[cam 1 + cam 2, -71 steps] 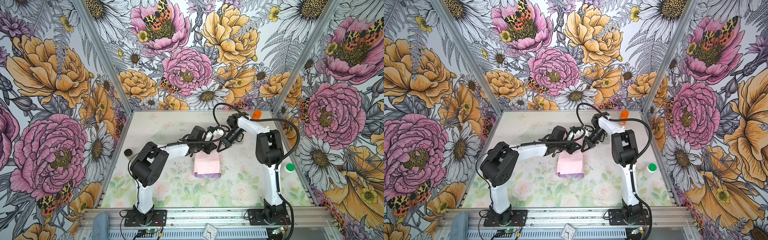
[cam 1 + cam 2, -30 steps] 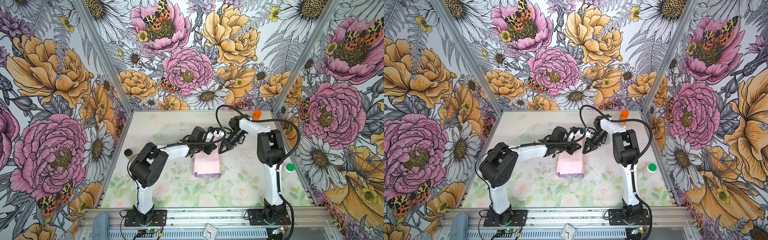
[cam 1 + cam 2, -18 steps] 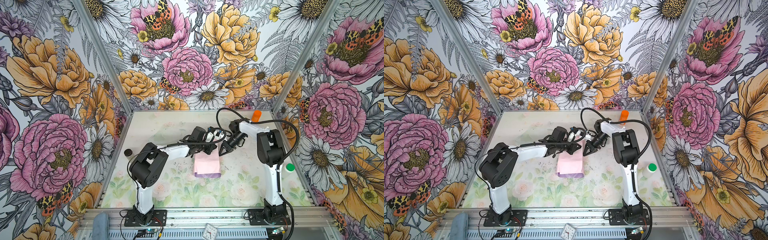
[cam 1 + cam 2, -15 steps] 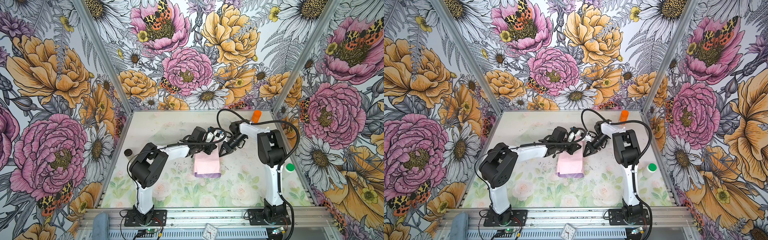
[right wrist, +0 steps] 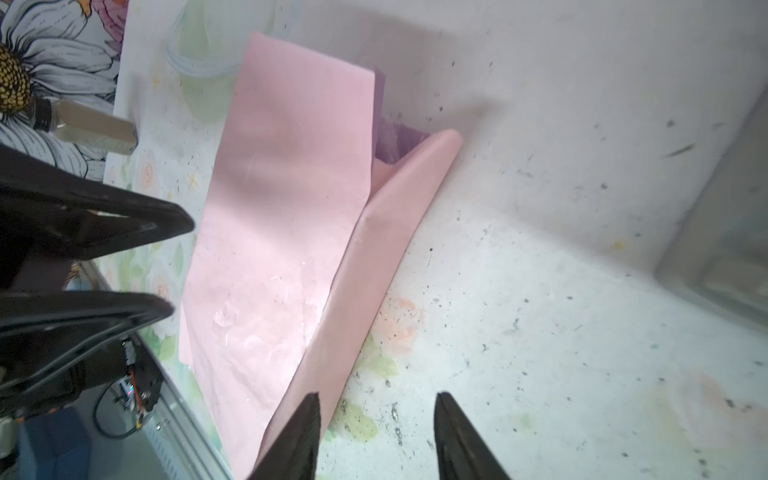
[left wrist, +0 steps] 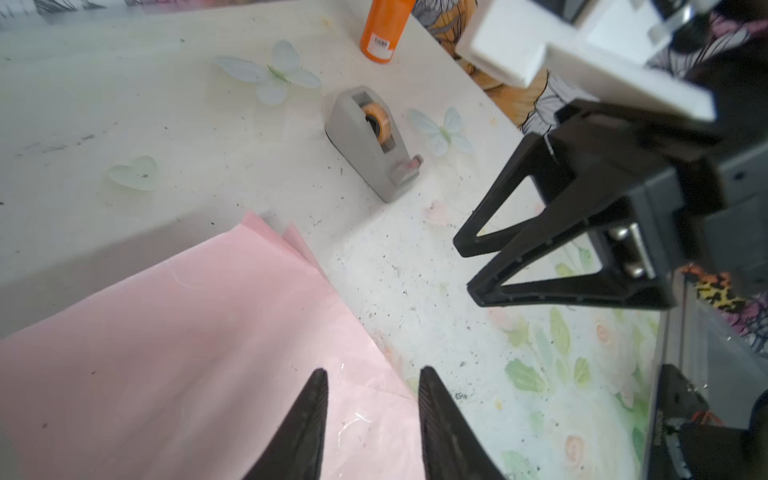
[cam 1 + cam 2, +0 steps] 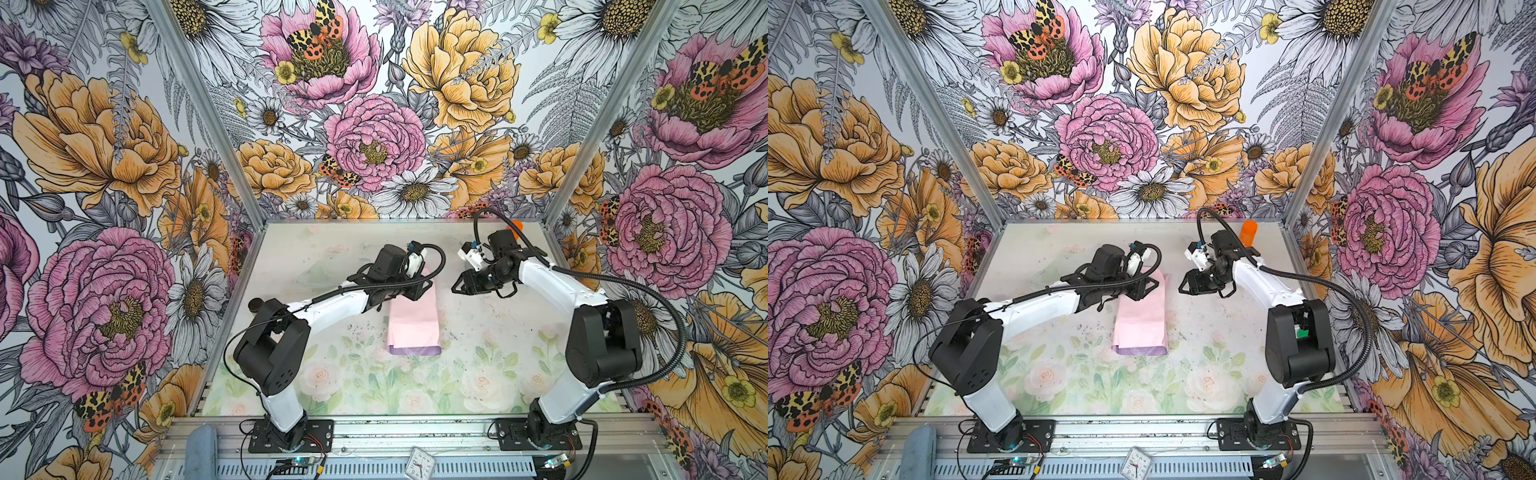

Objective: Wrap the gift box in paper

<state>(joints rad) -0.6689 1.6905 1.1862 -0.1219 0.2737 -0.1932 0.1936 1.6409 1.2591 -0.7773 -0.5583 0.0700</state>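
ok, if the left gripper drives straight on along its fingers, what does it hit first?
Most likely the folded pale pink paper sheet: the left gripper is open and tilted down over it, near its edge. Depth is unclear; a shallower line could overshoot onto the white tabletop.

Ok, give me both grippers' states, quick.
Left gripper: open, holding nothing, over the paper.
Right gripper: open, holding nothing.

The black left end effector (image 6: 372, 374) and right end effector (image 5: 376, 399) have opened; the right has withdrawn from the folded pale pink paper (image 7: 413, 328).
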